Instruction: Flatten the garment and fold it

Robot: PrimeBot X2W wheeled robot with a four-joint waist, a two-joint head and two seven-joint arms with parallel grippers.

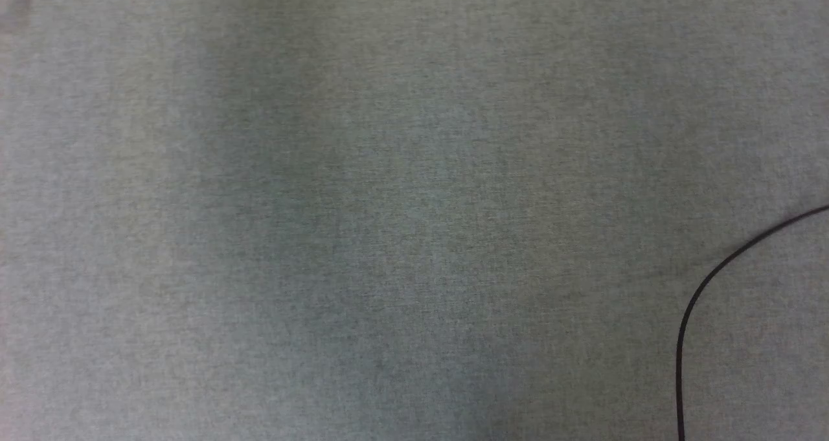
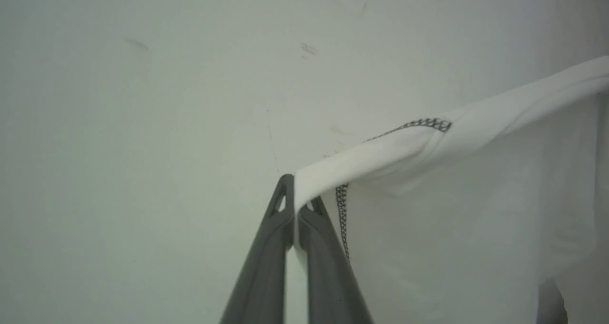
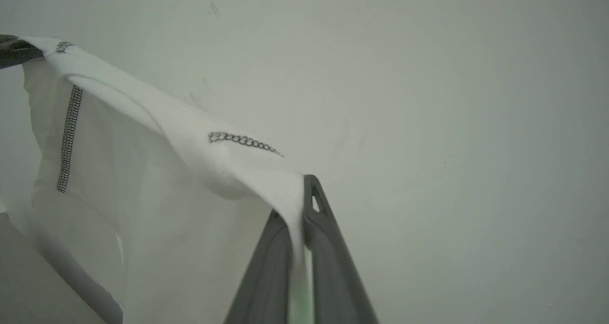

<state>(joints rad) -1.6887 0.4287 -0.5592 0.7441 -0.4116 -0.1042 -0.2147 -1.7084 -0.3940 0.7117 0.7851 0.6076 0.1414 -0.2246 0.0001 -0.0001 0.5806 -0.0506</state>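
Left wrist view, lower centre: the left gripper (image 2: 297,195) is clamped on a white fold of the garment (image 2: 452,210), which stretches to the right edge and hangs below. Right wrist view: the right gripper (image 3: 295,198) pinches another fold, cloth running to the upper left. Head view: grey surface (image 1: 388,201), black cable (image 1: 699,292) at lower right.

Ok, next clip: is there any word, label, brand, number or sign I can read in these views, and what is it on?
No readable text in any view.
garment: only dark zigzag stitching, no print or tag facing the cameras.
grey surface and black cable: no markings.
pale background: faint scuffs, not writing.
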